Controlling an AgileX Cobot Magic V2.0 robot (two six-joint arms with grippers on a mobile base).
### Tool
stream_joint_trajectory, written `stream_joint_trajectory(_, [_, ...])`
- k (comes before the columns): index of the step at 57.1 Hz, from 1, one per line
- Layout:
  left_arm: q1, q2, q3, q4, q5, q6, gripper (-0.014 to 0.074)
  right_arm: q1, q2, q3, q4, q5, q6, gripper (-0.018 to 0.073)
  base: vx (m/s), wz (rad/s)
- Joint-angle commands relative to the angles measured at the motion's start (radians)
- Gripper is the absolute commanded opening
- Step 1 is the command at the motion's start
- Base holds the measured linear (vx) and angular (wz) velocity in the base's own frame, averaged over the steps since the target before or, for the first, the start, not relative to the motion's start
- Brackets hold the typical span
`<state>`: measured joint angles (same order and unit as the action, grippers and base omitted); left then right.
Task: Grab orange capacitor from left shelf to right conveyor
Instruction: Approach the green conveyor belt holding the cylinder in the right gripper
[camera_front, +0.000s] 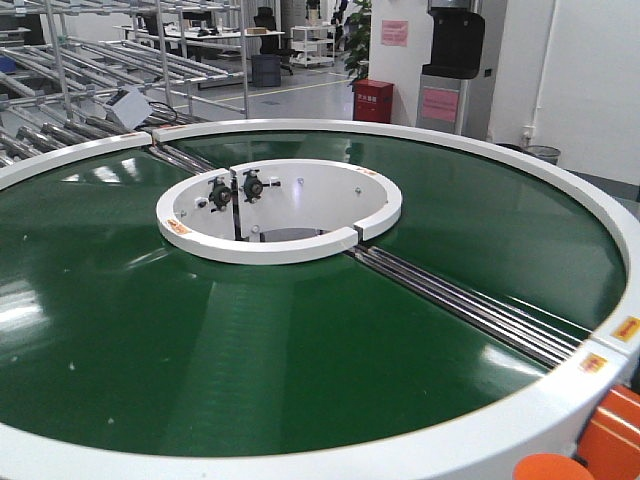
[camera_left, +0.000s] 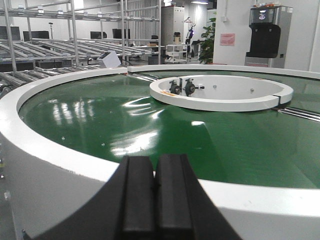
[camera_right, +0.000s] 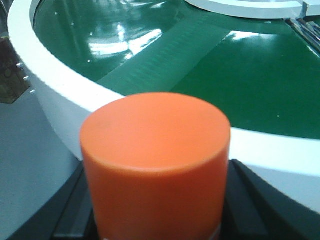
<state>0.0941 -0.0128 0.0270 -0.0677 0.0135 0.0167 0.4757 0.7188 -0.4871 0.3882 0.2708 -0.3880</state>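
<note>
The orange capacitor (camera_right: 155, 150) stands upright between the black fingers (camera_right: 75, 210) of my right gripper (camera_right: 156, 200), which is shut on its sides. It hangs just outside the white outer rim (camera_right: 60, 80) of the right conveyor (camera_front: 300, 340), near that rim's front right; its top (camera_front: 545, 468) peeks into the front view's bottom edge. My left gripper (camera_left: 156, 170) is shut with nothing in it, just short of the conveyor rim (camera_left: 75, 165) at the front. The left shelf is out of view.
The conveyor has a dark-green belt, a white inner ring (camera_front: 280, 215) and metal rollers (camera_front: 470, 305) crossing on the right. Steel roller racks (camera_front: 60, 60) stand behind at the left. A red cabinet (camera_front: 373, 100) and a water dispenser (camera_front: 455, 70) stand behind.
</note>
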Motion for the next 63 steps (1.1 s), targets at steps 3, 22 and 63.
stream_joint_trajectory(3, [-0.002, -0.011, 0.032, -0.007, -0.081, -0.006, -0.0006, 0.002, -0.007, -0.03, 0.006, -0.074, -0.007, 0.0361, 0.29, 0.09])
stream_joint_trajectory(22, [-0.002, -0.011, 0.032, -0.007, -0.081, -0.006, -0.0006, 0.002, -0.007, -0.03, 0.006, -0.074, -0.007, 0.0361, 0.25, 0.11])
stream_joint_trajectory(63, [-0.002, -0.011, 0.032, -0.007, -0.081, -0.006, -0.0006, 0.002, -0.007, -0.03, 0.006, -0.074, -0.007, 0.0361, 0.15, 0.05])
